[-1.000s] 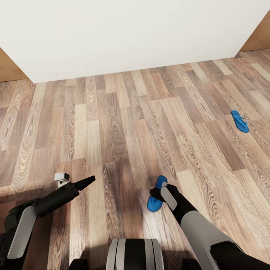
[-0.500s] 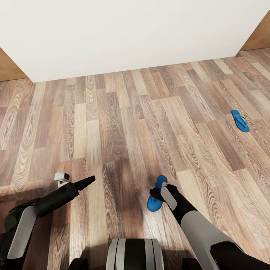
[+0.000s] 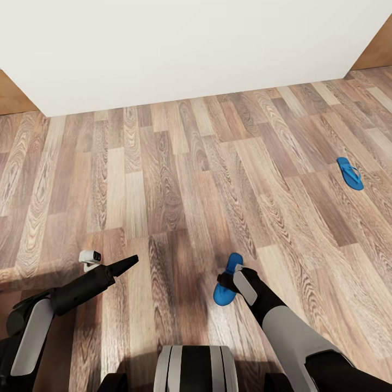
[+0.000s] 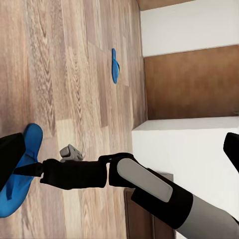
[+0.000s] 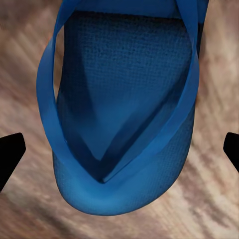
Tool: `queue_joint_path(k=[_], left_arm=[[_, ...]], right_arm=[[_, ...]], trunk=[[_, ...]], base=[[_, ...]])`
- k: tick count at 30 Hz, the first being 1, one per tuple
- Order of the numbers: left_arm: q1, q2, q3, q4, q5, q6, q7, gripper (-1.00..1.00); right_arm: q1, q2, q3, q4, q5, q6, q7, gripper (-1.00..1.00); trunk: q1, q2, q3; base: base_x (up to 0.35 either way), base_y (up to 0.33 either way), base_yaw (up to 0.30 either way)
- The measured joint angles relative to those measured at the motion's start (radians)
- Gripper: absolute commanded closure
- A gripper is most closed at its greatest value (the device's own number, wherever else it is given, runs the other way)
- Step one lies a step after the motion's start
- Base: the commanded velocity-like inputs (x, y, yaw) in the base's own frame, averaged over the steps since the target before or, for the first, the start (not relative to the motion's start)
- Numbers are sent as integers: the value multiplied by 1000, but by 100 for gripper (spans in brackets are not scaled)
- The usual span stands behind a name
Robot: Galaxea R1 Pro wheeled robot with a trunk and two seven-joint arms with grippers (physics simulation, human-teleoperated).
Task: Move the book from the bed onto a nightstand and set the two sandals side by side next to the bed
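One blue sandal [image 3: 222, 295] lies on the wood-plank floor [image 3: 163, 190] just in front of my base, and its straps and sole show close up [image 5: 124, 124]. My right gripper [image 3: 226, 280] hangs open right over it, a fingertip [image 5: 10, 159] on either side, neither touching. The second blue sandal [image 3: 349, 173] lies far off to the right, also seen from the left wrist [image 4: 114, 65]. My left gripper [image 3: 128, 262] hovers open and empty above the floor to the left. The book and the nightstand are out of view.
A broad pale white surface [image 3: 190, 49] rises at the far side of the floor, with brown wood panels at its left [image 3: 13, 98] and right [image 3: 375, 54] ends. I cannot tell whether it is wall or bed. Bare floor lies between the two sandals.
The whole picture has shifted very slightly, so the camera moved. Both arms and both sandals keep their places.
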Motion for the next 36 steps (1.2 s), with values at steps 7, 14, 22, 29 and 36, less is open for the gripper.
queue_joint_path(k=[7, 14, 22, 29, 36], left_arm=[[0, -2, 0, 0, 1, 0, 0, -100], [0, -12, 1, 0, 0, 0, 0, -100], [0, -12, 1, 0, 0, 0, 0, -100], [0, -12, 1, 0, 0, 0, 0, -100], [0, -12, 1, 0, 0, 0, 0, -100]], right_arm=[[0, 0, 0, 0, 0, 0, 0, -100], [0, 0, 0, 0, 0, 0, 0, -100], [0, 0, 0, 0, 0, 0, 0, -100], [0, 0, 0, 0, 0, 0, 0, -100], [0, 0, 0, 0, 0, 0, 0, -100]], trunk=[[0, 0, 0], [0, 0, 0], [1, -1, -12], [1, -1, -12], [1, -1, -12]], base=[[0, 0, 0], [0, 0, 0], [0, 0, 0], [0, 0, 0], [0, 0, 0]])
